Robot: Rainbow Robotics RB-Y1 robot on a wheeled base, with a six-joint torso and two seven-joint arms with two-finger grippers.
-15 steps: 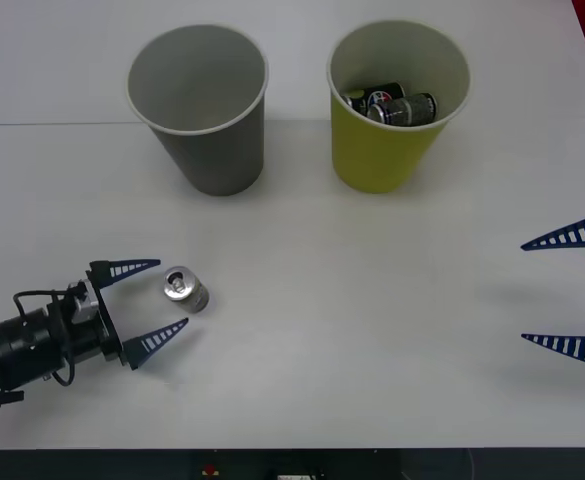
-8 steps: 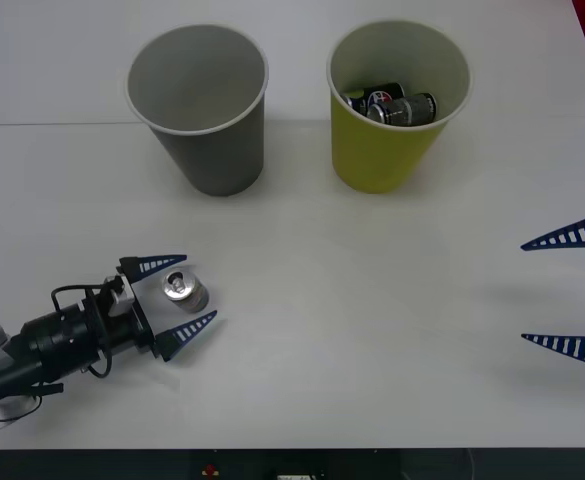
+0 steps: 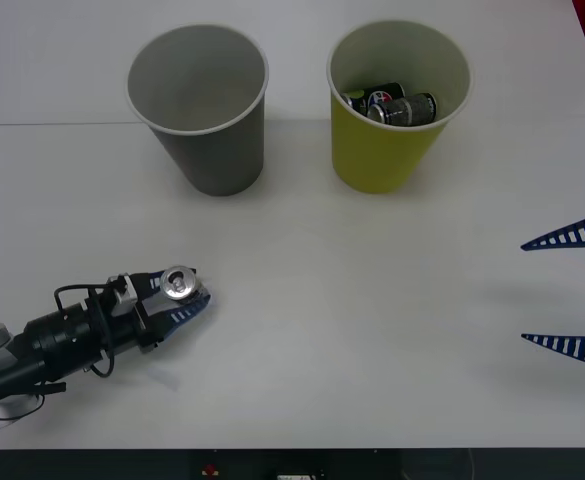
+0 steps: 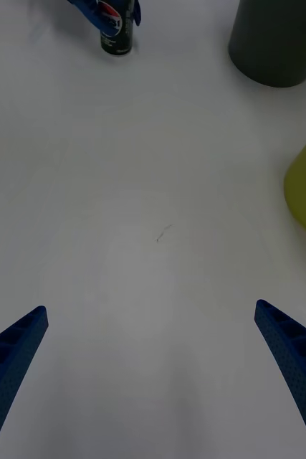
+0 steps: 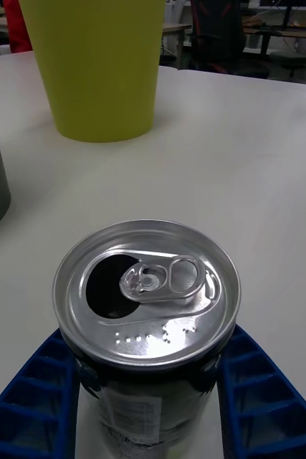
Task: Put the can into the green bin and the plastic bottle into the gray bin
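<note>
Grasp step: left pincer point(image 3: 179, 298) clamped on small silver-topped metal can point(image 3: 179, 284), seemingly upright on white tabletop point(image 3: 372, 320), well apart from yellow-green cup-shaped bin point(image 3: 387, 150). Next: lift, carry over bin. Right pincer point(image 3: 568, 292) spread, idle.

The can point(image 5: 147, 315) is showing a shiny brushed-metal top with a glossy pull tab and a dark printed wall, and the left claw point(image 3: 177, 298) is pressing ribbed, matt blue plastic fingers point(image 5: 31, 401) against both its sides. The worktop point(image 3: 372, 330) is looking smooth, white and faintly sheeny. Farther away, the green bin point(image 3: 392, 110) and the gray bin point(image 3: 204, 110) are looking like smooth, matt paper or thin plastic, while the right claw point(image 3: 572, 292) is showing the same ribbed blue fingers.
</note>
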